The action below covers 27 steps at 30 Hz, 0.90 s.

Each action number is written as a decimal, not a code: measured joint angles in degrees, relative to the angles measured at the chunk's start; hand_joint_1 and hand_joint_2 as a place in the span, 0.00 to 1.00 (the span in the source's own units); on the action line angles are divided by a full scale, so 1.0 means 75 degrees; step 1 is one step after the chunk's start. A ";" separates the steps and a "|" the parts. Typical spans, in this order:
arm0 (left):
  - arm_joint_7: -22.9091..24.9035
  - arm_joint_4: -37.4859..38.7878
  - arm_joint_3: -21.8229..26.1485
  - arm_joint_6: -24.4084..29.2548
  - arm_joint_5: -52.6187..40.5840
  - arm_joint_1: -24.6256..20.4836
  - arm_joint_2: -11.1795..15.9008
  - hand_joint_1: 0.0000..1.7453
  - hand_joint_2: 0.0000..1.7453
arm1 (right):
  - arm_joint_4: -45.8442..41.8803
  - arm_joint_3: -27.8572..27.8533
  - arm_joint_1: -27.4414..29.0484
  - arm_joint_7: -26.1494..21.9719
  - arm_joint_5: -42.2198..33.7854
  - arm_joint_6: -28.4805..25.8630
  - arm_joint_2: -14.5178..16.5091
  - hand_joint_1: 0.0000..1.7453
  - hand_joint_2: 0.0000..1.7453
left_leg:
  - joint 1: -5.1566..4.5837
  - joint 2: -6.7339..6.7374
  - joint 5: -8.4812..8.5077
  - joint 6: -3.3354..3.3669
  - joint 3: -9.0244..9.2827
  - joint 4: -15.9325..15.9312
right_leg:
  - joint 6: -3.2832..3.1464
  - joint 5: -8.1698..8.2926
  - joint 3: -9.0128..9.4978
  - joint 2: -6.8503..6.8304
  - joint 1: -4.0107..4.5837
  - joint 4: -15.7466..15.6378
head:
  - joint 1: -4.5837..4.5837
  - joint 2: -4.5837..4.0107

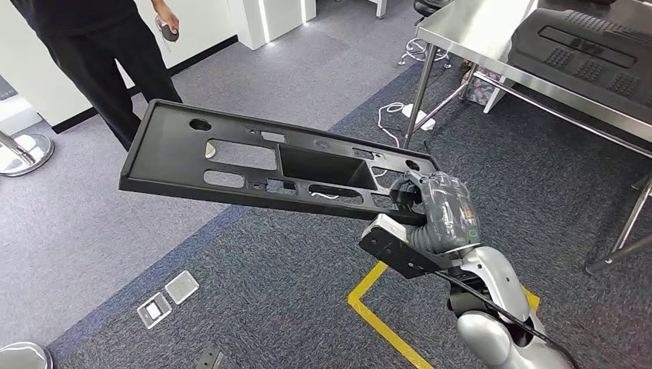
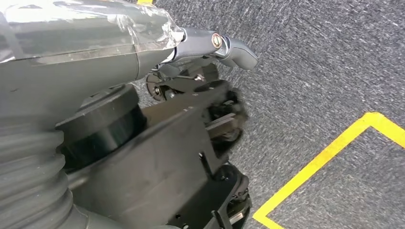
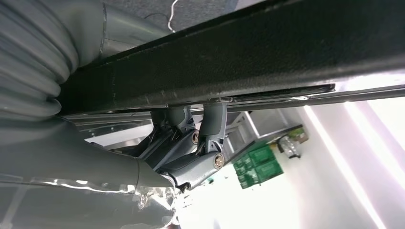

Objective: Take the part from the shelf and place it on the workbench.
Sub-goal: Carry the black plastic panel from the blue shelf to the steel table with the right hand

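Carried, not yet placed: judged the middle step, with the part [image 1: 269, 165] off the shelf and up in the air over the carpet, well apart from the workbench [image 1: 477, 31] at 1 o'clock; gripped at one end only by the right hand [image 1: 434, 211], fingers on top, curled over the rim, seen from close in the right wrist view; stuck out long toward 10 o'clock from that grip, tilted a little, far end unsupported.

Could not tell the lie of the left hand [image 2: 191, 119]; hung low over the carpet beside a yellow tape line [image 2: 325, 157], nothing seen in it, fingers dark and blurred.

Next move, as a guess: called for a turn and a few steps toward 1 o'clock, then a lift of the long end over the steel edge; called for care with the swing (one end held, so a heavy lever on the wrist), and for a landing spot on bare steel, since a black moulded piece [image 1: 592, 46] already lay on the top toward 2 o'clock.

Counted: one part in hand; one workbench; one moulded piece on it; one person [image 1: 100, 46] at 11 o'clock, near the part's far end, with one small dark device [image 1: 167, 31] in a hand; two square floor plates [image 1: 167, 298] at 8 o'clock; one white cable [image 1: 396, 115] on the floor near the bench leg.
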 joint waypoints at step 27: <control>0.0004 -0.0003 -0.0009 -0.0026 -0.0039 -0.0092 -0.0009 0.00 1.00 | 0.0010 -0.0009 -0.0010 -0.0003 0.0004 0.0002 -0.0005 1.00 1.00 | 0.0005 0.0130 0.0417 -0.0030 0.0783 -0.1454 | 0.0058 0.0023 0.0001 -0.0204 -0.0074 -0.0026 | -0.0056 0.0000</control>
